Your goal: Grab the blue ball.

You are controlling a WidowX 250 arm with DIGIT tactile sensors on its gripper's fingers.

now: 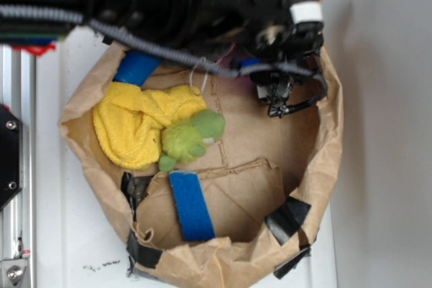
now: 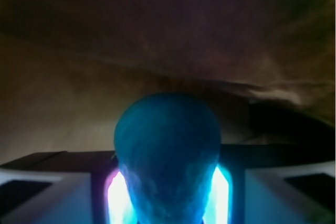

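Observation:
The blue ball (image 2: 167,140) fills the lower middle of the wrist view. It sits squeezed between my gripper's (image 2: 168,203) two pale fingers (image 2: 58,198), narrowing toward the bottom, with bright light showing on both sides. The gripper is shut on it. In the exterior view the gripper (image 1: 279,102) hangs over the back right part of the brown paper nest (image 1: 322,160), close to its wall. The black arm hides the ball there.
Inside the nest lie a yellow cloth (image 1: 135,126), a green plush toy (image 1: 192,136) and a flat blue strip (image 1: 191,206). The end of another blue strip (image 1: 137,67) shows under the arm. Black tape patches (image 1: 287,219) line the front rim. A metal rail (image 1: 17,166) runs along the left.

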